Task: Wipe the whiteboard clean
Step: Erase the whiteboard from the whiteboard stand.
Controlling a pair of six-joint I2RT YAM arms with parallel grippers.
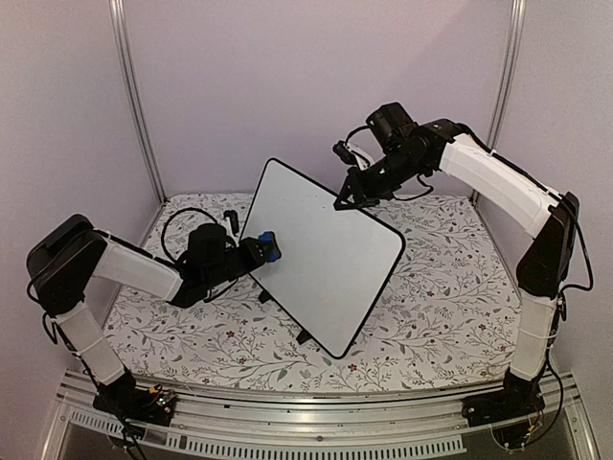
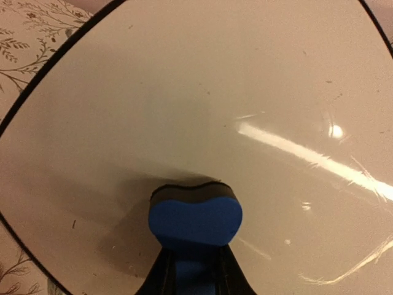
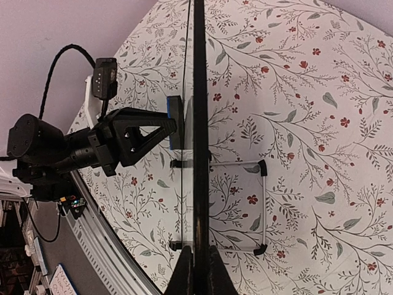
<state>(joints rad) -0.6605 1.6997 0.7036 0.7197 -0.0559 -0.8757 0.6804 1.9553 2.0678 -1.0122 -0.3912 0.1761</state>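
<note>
Top external: glossy, tilted whiteboard [image 1: 321,259] clamped by right end effector [image 1: 348,200], left end effector [image 1: 260,251] gripping blue eraser [image 2: 195,215].

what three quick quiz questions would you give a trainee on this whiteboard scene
1. True or false: the blue eraser rests against the face of the whiteboard.
2. What is the right end effector shut on? A) the whiteboard's upper edge B) the blue eraser C) nothing
3. Fill in: the left end effector holds the ____.

Key: 1 true; 2 A; 3 blue eraser
</note>
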